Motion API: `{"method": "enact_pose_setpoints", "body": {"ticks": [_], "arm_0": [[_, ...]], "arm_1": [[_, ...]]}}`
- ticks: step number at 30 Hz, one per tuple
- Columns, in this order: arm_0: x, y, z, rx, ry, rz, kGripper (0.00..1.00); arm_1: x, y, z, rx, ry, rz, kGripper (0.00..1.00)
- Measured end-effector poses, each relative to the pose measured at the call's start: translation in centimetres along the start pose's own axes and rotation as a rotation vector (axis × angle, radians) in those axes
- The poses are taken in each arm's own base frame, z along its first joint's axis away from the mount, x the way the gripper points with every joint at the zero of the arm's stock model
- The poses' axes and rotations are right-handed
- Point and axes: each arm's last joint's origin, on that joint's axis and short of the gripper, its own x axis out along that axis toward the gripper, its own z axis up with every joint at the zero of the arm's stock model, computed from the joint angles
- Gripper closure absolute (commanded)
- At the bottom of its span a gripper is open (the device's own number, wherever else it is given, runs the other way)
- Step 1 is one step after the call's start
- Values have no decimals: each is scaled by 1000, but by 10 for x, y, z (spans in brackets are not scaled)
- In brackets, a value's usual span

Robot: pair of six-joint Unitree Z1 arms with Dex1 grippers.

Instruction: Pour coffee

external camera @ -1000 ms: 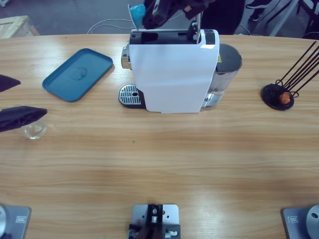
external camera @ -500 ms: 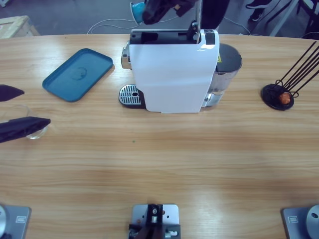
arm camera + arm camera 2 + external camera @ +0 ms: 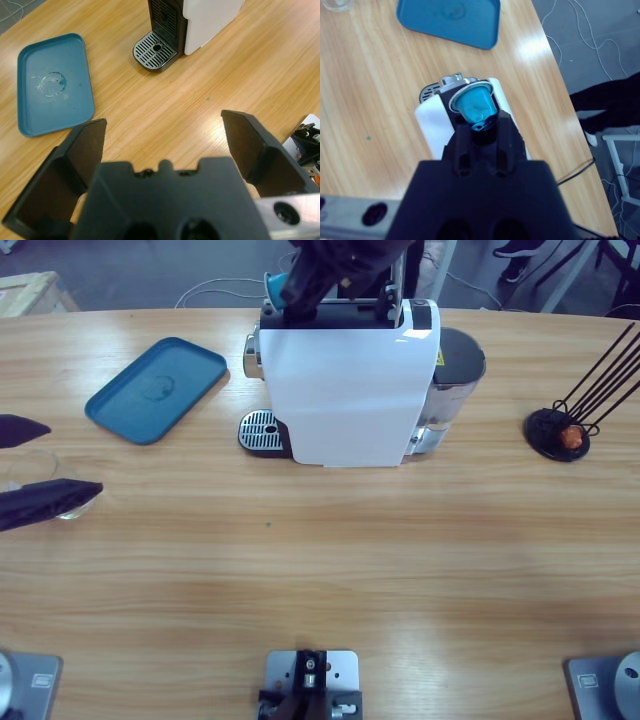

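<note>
Blue capsule (image 3: 472,106) clamped in the right gripper (image 3: 479,126) jaws above the coffee machine (image 3: 345,385); left gripper (image 3: 162,135) jaws apart.

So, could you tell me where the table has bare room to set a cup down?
The broad wooden strip in front of the coffee machine is bare, right across. Also free: between the machine and the capsule stand. It is tighter at the left, around the blue tray, the glass and the left gripper.
</note>
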Motion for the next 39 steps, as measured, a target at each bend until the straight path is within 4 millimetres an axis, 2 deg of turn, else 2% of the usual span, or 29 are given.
{"method": "enact_pose_setpoints", "body": {"ticks": [37,38,39], "arm_0": [[3,0,-7,3,20,1,9],[4,0,-7,3,21,1,9],[4,0,-7,3,21,1,9]], "arm_1": [[0,1,-4,14,35,6,1000],[0,1,-4,18,35,6,977],[0,1,-4,23,35,6,809]]}}
